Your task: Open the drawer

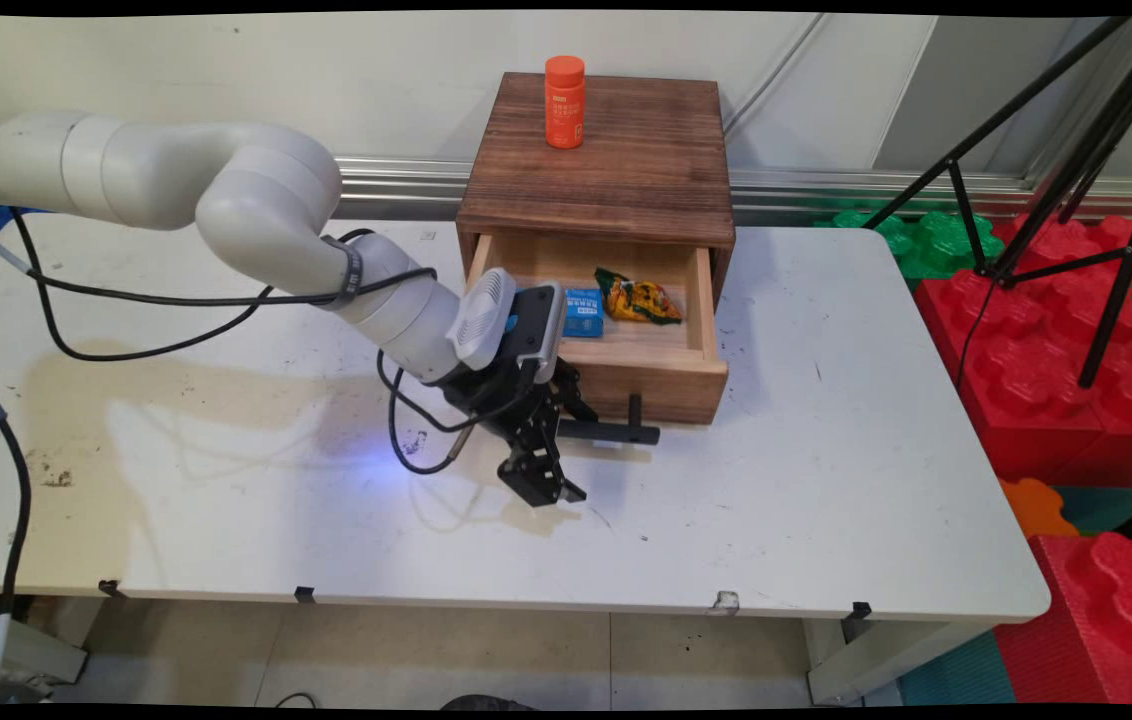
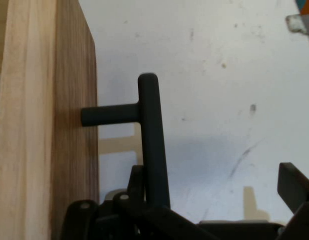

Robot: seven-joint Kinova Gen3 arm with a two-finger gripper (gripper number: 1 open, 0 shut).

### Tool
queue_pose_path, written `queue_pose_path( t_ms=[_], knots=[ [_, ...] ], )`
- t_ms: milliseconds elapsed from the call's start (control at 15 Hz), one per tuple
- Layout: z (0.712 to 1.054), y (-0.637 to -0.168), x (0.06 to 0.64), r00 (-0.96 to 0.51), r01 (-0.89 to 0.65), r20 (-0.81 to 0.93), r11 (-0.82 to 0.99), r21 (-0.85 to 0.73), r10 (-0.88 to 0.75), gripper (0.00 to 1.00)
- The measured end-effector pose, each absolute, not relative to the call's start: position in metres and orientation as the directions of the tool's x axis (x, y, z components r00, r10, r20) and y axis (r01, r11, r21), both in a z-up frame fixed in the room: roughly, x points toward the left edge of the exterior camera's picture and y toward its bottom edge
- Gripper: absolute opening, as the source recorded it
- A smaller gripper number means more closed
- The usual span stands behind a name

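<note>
So the black gripper (image 1: 566, 440) sits low at the front of the pulled-out wooden drawer (image 1: 671, 385), right at its black bar handle (image 1: 616, 430). Fingers are spread: one (image 2: 137, 187) touches the bar, the other (image 2: 294, 185) stands well clear, so nothing's clamped. A blue packet (image 1: 583, 311) and a yellow snack bag (image 1: 638, 299) lie inside; an orange bottle (image 1: 564, 101) stands on the cabinet top (image 1: 626, 170). Probably no need to centre the bar between both fingers before moving the handle at all.

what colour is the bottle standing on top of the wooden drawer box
The bottle is orange; main view.
</note>
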State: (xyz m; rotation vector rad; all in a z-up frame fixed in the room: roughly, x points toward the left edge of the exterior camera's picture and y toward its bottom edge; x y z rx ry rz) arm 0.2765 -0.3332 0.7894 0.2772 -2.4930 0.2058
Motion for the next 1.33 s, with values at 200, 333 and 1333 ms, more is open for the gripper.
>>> queue_pose_path(
  t_ms=[200,333,1333],
  knots=[
    [0.790,-0.327,0.274,-0.788,-0.240,0.598,0.968,-0.079,-0.147,1.00],
    [0.791,-0.322,0.272,-0.787,-0.235,0.600,0.969,-0.076,-0.144,1.00],
    [0.793,-0.293,0.264,-0.787,-0.206,0.603,0.977,-0.057,-0.131,1.00]
  ],
)
